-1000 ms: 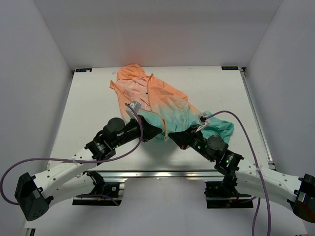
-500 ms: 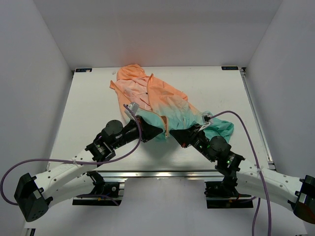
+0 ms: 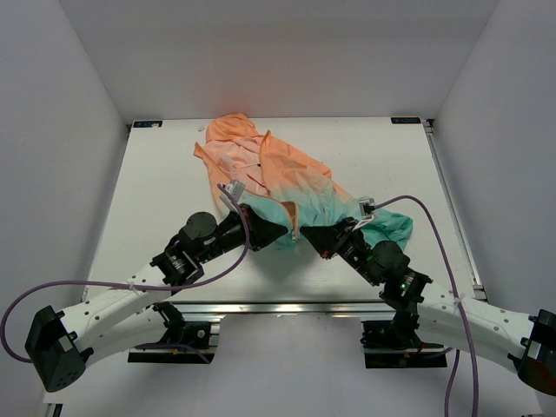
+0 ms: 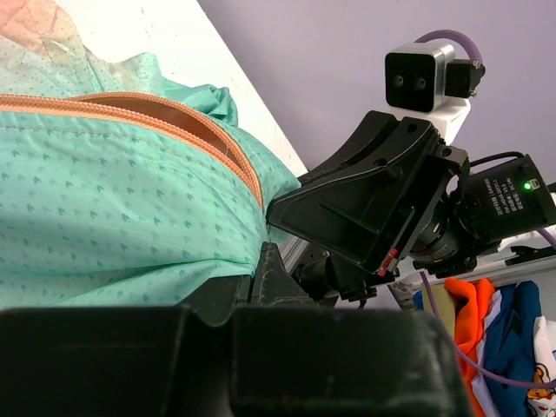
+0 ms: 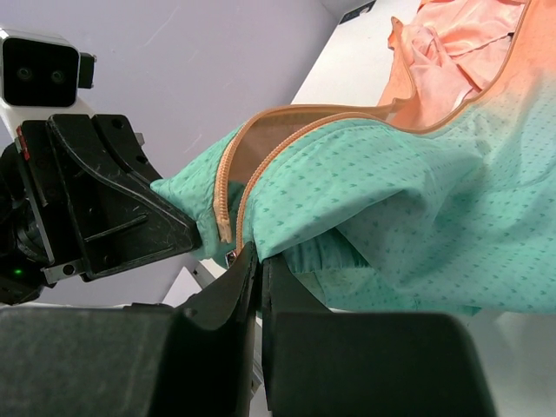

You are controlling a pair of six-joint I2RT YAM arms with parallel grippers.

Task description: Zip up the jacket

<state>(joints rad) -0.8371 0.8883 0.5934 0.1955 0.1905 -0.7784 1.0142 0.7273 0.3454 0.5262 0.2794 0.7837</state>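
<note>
Seen from above, the jacket (image 3: 276,178) lies crumpled on the table (image 3: 156,191), with its orange hood toward the far edge and its teal hem toward the arms. The left gripper (image 3: 280,233) and the right gripper (image 3: 307,235) meet at the near edge of that hem, tips close together, one on each side of the front opening. From up there the black gripper bodies hide the jaws, and I cannot make out the grip. Purple cables (image 3: 87,282) loop off both arms near the table's front edge.

The wrist cameras fill that in. On the left one, teal cloth covers much of the left side of the view, with the orange zipper (image 4: 187,122) curving across it. The lower edge of the cloth drops onto the fingers (image 4: 271,276), which are pressed together with the hem pinched between them. The right gripper's body sits just beyond, blocking the rest of the hem. Behind it, off the table, is a heap of clothes (image 4: 495,321) in orange, blue and white.

The right wrist camera shows what neither other view does. The two zipper halves run side by side, unjoined, and their ends hang just above that gripper's own closed tips, which clamp teal cloth. The left gripper looms just beside the fabric.
</note>
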